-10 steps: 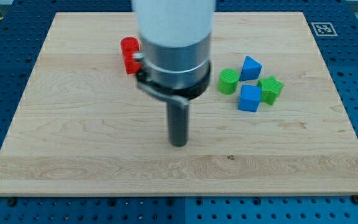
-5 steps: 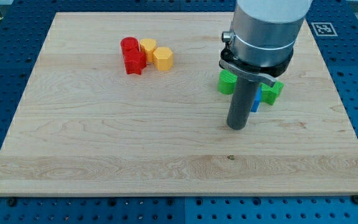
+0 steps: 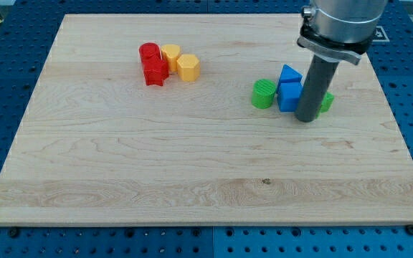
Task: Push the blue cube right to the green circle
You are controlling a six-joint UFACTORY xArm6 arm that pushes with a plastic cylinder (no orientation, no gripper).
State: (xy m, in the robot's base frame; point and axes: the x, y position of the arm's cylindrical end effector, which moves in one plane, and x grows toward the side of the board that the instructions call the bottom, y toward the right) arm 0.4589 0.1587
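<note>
The blue cube (image 3: 288, 97) sits on the wooden board, just right of the green circle (image 3: 263, 93), with a narrow gap between them. My tip (image 3: 306, 119) is down on the board against the cube's lower right side. A blue triangular block (image 3: 288, 74) lies right above the cube. A green star-shaped block (image 3: 326, 102) is mostly hidden behind my rod.
A red cylinder (image 3: 148, 51), a red block (image 3: 155, 70) and two yellow blocks (image 3: 171, 55) (image 3: 188, 67) are clustered at the upper left of the board (image 3: 120, 158). The board's right edge is close to the green star.
My tip has swung from the board's middle to the right, then up to the blue cube's right side. The cube has shifted up, closer to the blue triangle.
</note>
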